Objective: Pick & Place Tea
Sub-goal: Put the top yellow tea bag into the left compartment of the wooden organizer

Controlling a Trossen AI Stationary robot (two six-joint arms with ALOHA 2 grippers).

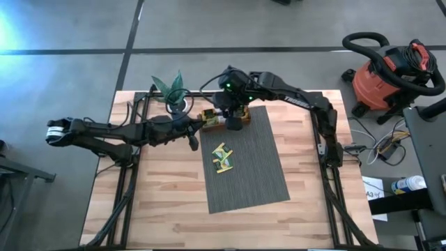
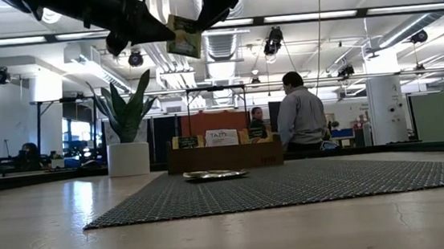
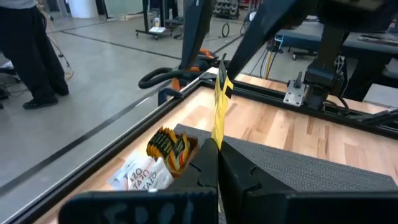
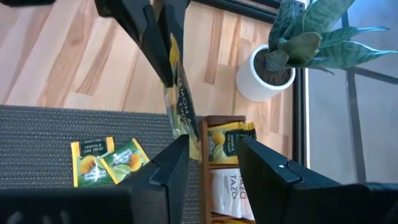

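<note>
High view: you are looking down on both arms meeting above the wooden tray [image 1: 212, 117] at the far edge of the grey mat [image 1: 244, 160].
Left end effector [image 3: 216, 144]: clenched, pinching a yellow sachet [image 3: 219, 99] edge-on (you are seeing it hanging high in the low view).
Right end effector [image 4: 212, 152]: fingers standing apart just beside that sachet, gripping nothing.
Loose sachets [image 1: 223, 158]: lying on the mat.
Plant pot [image 4: 264, 74]: standing on the desk beside the tray.
</note>
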